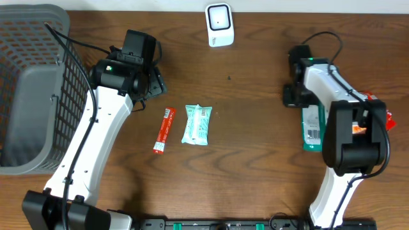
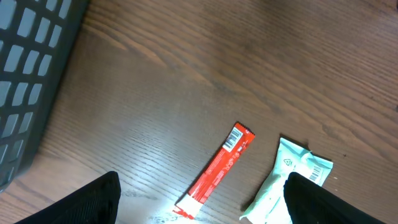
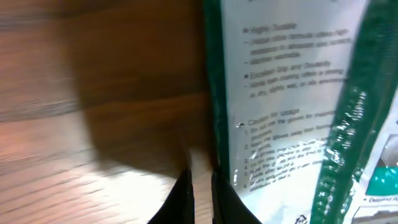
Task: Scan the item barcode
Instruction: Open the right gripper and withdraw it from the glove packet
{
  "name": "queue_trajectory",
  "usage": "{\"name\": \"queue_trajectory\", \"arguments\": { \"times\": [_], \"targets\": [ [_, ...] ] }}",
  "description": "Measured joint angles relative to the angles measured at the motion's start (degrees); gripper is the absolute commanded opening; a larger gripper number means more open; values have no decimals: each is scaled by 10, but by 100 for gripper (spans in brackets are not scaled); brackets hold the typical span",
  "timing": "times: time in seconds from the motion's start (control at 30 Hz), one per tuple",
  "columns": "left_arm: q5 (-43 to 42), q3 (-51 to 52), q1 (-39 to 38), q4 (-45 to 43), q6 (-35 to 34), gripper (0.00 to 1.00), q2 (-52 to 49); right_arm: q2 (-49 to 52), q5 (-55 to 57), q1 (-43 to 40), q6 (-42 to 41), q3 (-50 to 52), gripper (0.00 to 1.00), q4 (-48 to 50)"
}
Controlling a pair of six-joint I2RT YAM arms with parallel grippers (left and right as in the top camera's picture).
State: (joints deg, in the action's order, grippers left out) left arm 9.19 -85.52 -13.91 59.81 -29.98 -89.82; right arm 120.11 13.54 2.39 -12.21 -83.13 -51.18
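A red stick packet (image 1: 165,130) and a mint-green wrapped bar (image 1: 197,124) lie side by side on the wooden table. A barcode shows on the red packet (image 2: 219,169) and on the mint bar (image 2: 292,177). My left gripper (image 2: 202,198) hangs open above them, its fingers wide apart with nothing held. A white scanner (image 1: 218,24) stands at the back centre. A flat green-and-white package (image 1: 312,126) lies under the right arm. My right gripper (image 3: 202,199) is shut to a thin slit on the left edge of the package (image 3: 292,93), with the package held between the fingers.
A grey mesh basket (image 1: 32,89) fills the left end of the table, and its wall (image 2: 25,68) shows in the left wrist view. Black cables run along both arms. Bare wood lies between the scanner and the packets.
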Motion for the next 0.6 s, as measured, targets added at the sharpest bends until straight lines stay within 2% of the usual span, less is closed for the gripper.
{"name": "queue_trajectory", "arguments": {
  "times": [0.1, 0.3, 0.47, 0.5, 0.6],
  "targets": [
    [0, 0, 0, 0, 0, 85, 0, 0, 2, -19, -3, 0, 18, -4],
    [0, 0, 0, 0, 0, 85, 0, 0, 4, -37, -4, 0, 22, -10],
    [0, 0, 0, 0, 0, 85, 0, 0, -24, -37, 13, -2, 31, -26],
    [0, 0, 0, 0, 0, 85, 0, 0, -42, -37, 21, -5, 35, -34],
    [0, 0, 0, 0, 0, 85, 0, 0, -98, -36, 27, -16, 59, -48]
  ]
}}
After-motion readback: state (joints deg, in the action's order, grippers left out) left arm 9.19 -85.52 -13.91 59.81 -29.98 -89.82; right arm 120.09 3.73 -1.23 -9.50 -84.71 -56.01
